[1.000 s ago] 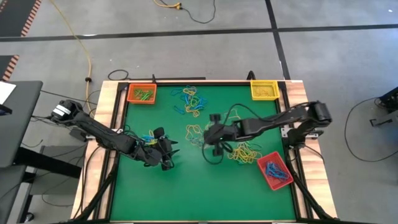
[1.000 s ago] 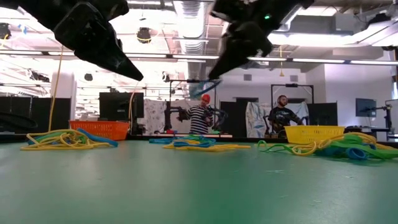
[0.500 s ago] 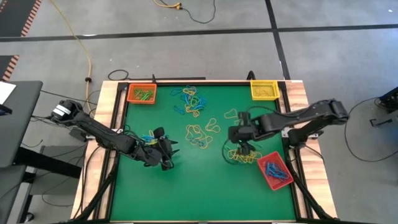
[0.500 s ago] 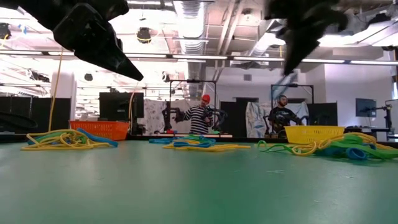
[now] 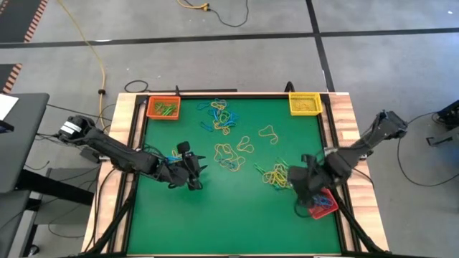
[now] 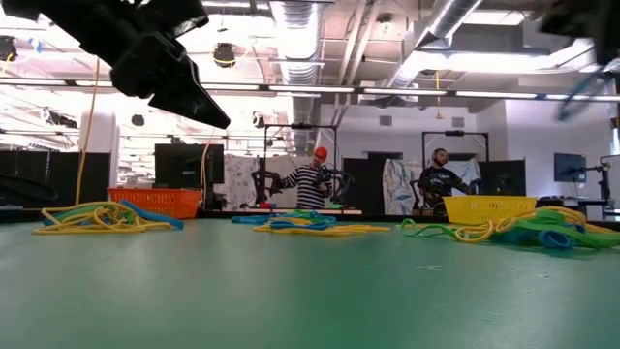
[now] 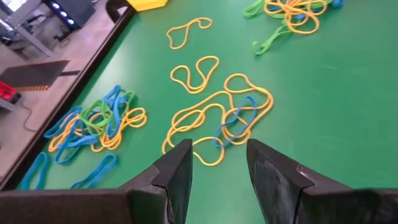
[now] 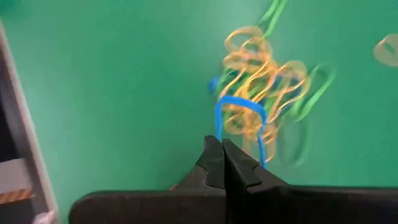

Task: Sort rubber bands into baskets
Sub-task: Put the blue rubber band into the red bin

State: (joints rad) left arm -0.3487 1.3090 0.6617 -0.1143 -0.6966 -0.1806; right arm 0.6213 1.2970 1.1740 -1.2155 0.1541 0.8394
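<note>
Carrying: right gripper (image 8: pixel 222 144) clenched on 1 blue rubber band (image 8: pixel 239 118), near red basket (image 5: pixel 326 206)
Risk: thin loop may slip out short of basket
Left gripper (image 7: pixel 217 163): released, empty

Green table top (image 5: pixel 222 208) with pale wooden edging. Orange basket (image 5: pixel 163 108) at upper left holding green bands, yellow basket (image 5: pixel 304 103) at upper right, red basket (image 5: pixel 326 204) at lower right with blue inside. Yellow, blue and green rubber bands (image 5: pixel 221 115) scattered between. Blue band (image 8: pixel 239 121) pinched in the black right gripper (image 8: pixel 224 158). Black left gripper (image 7: pixel 217 165). Grey floor, yellow cable (image 5: pixel 90 46) at upper left.
</note>
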